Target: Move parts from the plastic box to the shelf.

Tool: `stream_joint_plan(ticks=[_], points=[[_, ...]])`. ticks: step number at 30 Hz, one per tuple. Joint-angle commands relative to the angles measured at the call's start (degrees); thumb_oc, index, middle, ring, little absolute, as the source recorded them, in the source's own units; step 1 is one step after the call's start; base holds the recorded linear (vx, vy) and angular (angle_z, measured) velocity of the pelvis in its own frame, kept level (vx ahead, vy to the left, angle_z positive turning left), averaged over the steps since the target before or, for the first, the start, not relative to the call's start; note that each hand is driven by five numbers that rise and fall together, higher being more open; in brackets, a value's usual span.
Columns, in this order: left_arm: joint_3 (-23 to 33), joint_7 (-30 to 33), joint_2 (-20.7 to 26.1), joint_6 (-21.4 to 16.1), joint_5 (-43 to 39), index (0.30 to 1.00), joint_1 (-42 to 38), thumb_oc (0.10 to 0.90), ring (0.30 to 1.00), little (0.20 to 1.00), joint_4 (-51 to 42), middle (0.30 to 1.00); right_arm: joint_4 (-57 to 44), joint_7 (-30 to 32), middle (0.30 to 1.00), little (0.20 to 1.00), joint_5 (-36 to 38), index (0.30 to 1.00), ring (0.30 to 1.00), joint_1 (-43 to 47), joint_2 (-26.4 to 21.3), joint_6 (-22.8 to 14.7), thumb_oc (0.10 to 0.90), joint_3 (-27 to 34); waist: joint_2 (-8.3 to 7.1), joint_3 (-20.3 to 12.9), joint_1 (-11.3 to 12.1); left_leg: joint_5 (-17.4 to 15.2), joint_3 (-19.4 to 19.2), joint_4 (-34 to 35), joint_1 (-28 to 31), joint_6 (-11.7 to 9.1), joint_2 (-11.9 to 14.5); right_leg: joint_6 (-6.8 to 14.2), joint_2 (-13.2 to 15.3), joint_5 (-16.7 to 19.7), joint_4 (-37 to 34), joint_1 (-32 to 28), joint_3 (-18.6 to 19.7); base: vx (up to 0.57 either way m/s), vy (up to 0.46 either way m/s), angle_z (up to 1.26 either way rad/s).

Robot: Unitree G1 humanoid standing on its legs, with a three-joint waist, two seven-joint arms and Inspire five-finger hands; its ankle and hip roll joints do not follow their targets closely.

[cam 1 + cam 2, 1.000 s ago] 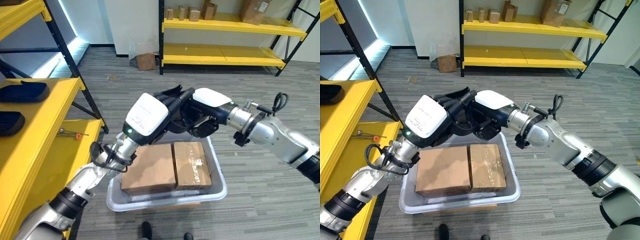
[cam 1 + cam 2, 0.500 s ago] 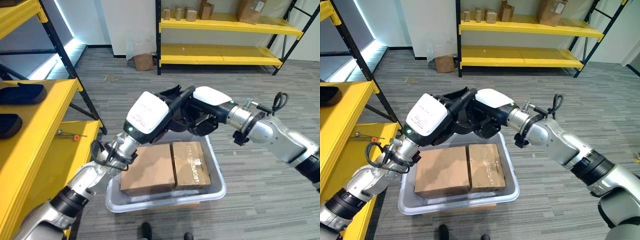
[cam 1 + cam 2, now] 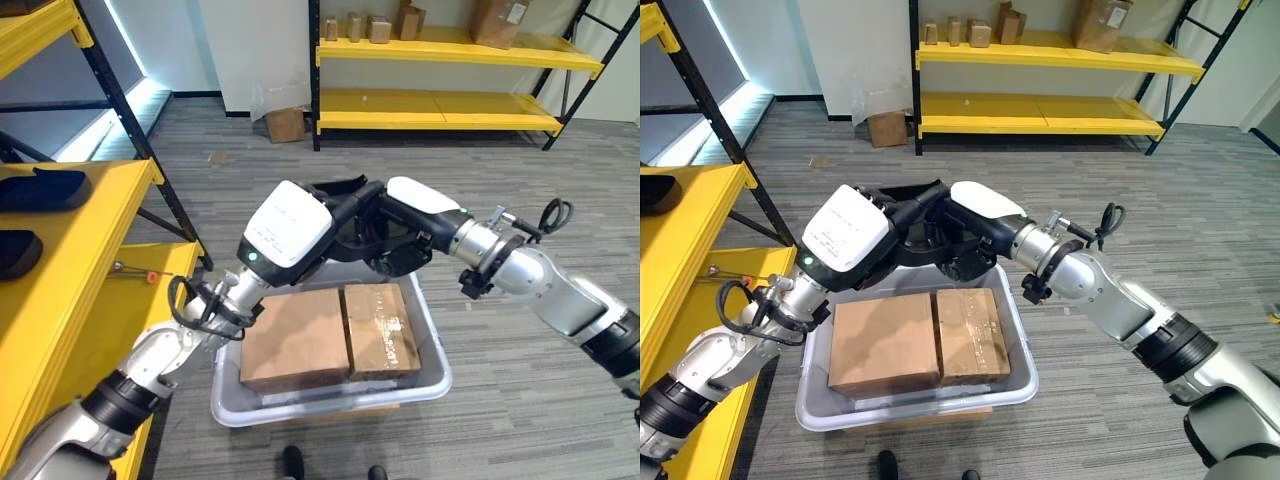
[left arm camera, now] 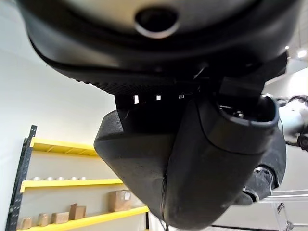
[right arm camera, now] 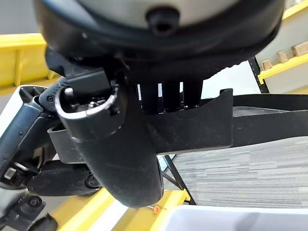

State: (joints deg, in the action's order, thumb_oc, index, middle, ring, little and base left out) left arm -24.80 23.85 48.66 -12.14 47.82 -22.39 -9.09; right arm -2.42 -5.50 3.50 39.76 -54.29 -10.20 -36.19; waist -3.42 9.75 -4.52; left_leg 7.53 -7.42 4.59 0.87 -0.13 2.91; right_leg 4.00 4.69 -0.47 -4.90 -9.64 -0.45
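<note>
Left hand (image 3: 300,225): was raised above the rear of the plastic box, its fingers closing on one end of the black part (image 3: 925,225).
Right hand (image 3: 415,215): was raised beside the left hand, its fingers curled over the other end of the same part; in the right wrist view the fingers (image 5: 173,91) hooked over the part's black edge (image 5: 202,122).
Black part: was held between both hands, clear of the box contents and above the box's far rim.
Plastic box (image 3: 435,370): was a grey tub on a cardboard box in front of the robot, directly below the hands.
Cardboard boxes (image 3: 300,340): two lay flat side by side inside the tub, touching each other.
Shelf (image 3: 70,260): was a yellow rack on the robot's left, just beside the tub; dark parts (image 3: 40,188) rested on its upper level.
Lower shelf level: carried a small tool with an orange tip (image 3: 150,276).
Far rack (image 3: 440,50): stood well apart at the back wall, bearing cardboard cartons (image 3: 500,20).
</note>
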Motion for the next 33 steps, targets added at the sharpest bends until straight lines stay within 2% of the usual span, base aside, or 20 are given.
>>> stream_joint_plan(ticks=[1, 4, 9, 24, 25, 29, 32, 33], points=[[2.6, 0.0, 3.5, 2.1, -0.6, 0.3, 4.7, 0.4, 0.3, 0.3, 4.3, 0.3, -0.9, 9.6, 1.0, 1.0, 7.4, 1.0, 1.0, 4.8, 1.1, -5.1, 0.9, 14.0, -1.15, -10.3, 1.0, -6.0, 1.5, 0.4, 3.7, -4.6, 8.1, 4.2, 5.7, -1.4, 1.2, 2.6, -1.5, 0.04, -0.002, -0.01], [5.8, -0.1, 4.7, 2.0, -0.9, 0.3, 7.4, 0.4, 0.3, 0.3, 3.3, 0.3, -2.6, 9.9, 1.0, 1.0, 7.5, 1.0, 1.0, -1.3, 0.2, -5.4, 0.9, 19.1, -0.7, -10.0, 0.8, -5.5, 1.4, 0.4, 3.4, -4.5, 8.1, 4.2, 5.8, -1.1, 1.3, 2.9, -1.6, 0.0, 0.0, 0.0], [7.7, 0.0, 5.3, 2.2, -1.1, 0.3, 8.9, 0.4, 0.3, 0.3, 2.9, 0.3, -3.8, 10.2, 1.0, 1.0, 7.4, 1.0, 1.0, -6.4, 0.2, -5.6, 0.9, 23.5, -0.47, -10.0, 0.7, -6.1, 1.4, 0.4, 3.7, -4.6, 8.1, 4.3, 5.9, -1.5, 1.3, 2.6, -1.6, 0.01, 0.0, 0.0], [15.2, -0.3, 5.8, 2.0, -2.3, 0.3, 13.7, 0.4, 0.3, 0.3, 1.7, 0.3, -4.9, 11.8, 1.0, 1.0, 7.6, 1.0, 1.0, -23.0, 3.9, -5.9, 0.9, 39.6, 0.73, -9.7, -0.4, -6.4, 1.1, 0.4, 3.9, -4.4, 7.8, 4.5, 6.0, -1.6, 1.1, 2.8, -1.3, 0.0, -0.001, -0.01], [16.8, -0.1, 6.1, 2.0, -2.4, 0.3, 14.3, 0.4, 0.3, 0.3, 1.3, 0.3, -4.8, 12.3, 1.0, 1.0, 7.8, 1.0, 1.0, -24.9, 4.8, -6.1, 0.9, 41.9, 0.87, -9.7, -0.5, -6.4, 1.1, 0.4, 4.0, -4.4, 7.8, 4.5, 6.0, -1.6, 1.2, 2.8, -1.2, 0.02, -0.006, -0.04], [18.0, 0.0, 6.1, 2.0, -2.6, 0.3, 14.9, 0.4, 0.3, 0.3, 0.9, 0.3, -5.7, 12.5, 1.0, 1.0, 7.9, 1.0, 1.0, -27.2, 6.2, -6.3, 0.9, 44.3, 0.96, -9.7, -0.7, -6.5, 1.1, 0.4, 4.0, -4.3, 7.8, 4.5, 6.0, -1.6, 1.1, 2.9, -1.0, 0.01, -0.01, -0.05], [20.5, 0.2, 5.3, 2.2, -3.0, 0.3, 16.7, 0.4, 0.3, 0.3, 0.5, 0.3, -7.4, 12.5, 1.0, 1.0, 7.9, 1.0, 1.0, -30.9, 9.5, -6.5, 0.9, 47.0, 1.27, -9.5, -0.8, -6.7, 1.0, 0.4, 4.0, -4.2, 7.7, 4.4, 5.9, -1.8, 1.1, 3.0, -0.9, 0.01, -0.021, -0.02], [23.5, 0.5, 3.7, 2.5, -3.5, 0.3, 19.4, 0.4, 0.3, 0.3, 0.1, 0.3, -9.0, 12.4, 1.0, 1.0, 7.8, 1.0, 1.0, -34.3, 12.8, -6.6, 0.9, 48.8, 1.69, -9.2, -1.0, -6.7, 1.0, 0.4, 4.0, -4.2, 7.7, 4.3, 5.9, -2.0, 1.2, 3.0, -0.7, 0.01, -0.032, -0.03]])
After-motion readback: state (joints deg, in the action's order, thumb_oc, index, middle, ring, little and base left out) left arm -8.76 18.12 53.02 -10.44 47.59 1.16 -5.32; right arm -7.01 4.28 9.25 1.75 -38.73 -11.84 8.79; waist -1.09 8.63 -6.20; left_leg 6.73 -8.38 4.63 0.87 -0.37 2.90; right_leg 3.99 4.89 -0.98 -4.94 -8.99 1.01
